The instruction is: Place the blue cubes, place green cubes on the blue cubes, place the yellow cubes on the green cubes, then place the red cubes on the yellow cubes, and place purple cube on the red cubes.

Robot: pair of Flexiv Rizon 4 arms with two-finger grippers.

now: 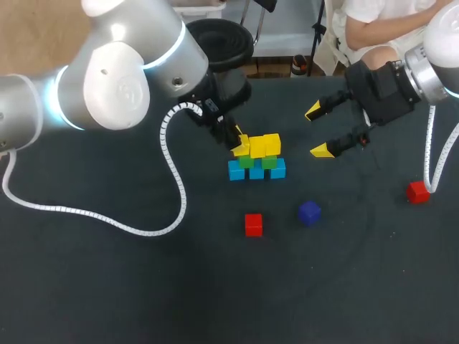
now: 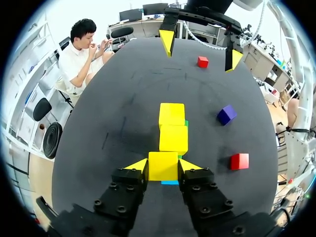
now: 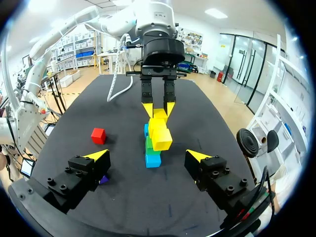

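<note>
Auditor: Stack, location and layers?

Clerk: Centre of the dark table [image 1: 107, 287]. Blue cubes [image 1: 257, 170] in a row on the table. Green cubes [image 1: 269, 163] on the blue. Yellow cubes [image 1: 265, 145] on top, in line along the row.

Auditor: Left gripper?

Clerk: Left gripper [image 2: 163, 167] at the left end of the stack, its arm coming in from the left. Fingers clamped on the end yellow cube [image 2: 163, 160], one pad on each side. That cube is in line with the other two yellows, touching the next one, with a strip of blue showing beneath it. Whether it rests on the layer below cannot be told.

Auditor: Right gripper?

Clerk: Right gripper [image 1: 318, 132] above the table, right of the stack and apart from it. Fingers spread wide.

Auditor: Loose items?

Clerk: One red cube [image 1: 253, 224] on the table, near side of the stack. Purple cube [image 1: 309, 213] to its right, also on the table. Second red cube [image 1: 417, 192] well off to the right, beside the right arm's white cable [image 1: 430, 154]. Left arm's coiled cable [image 1: 93, 213] trails across the table's left part.
</note>
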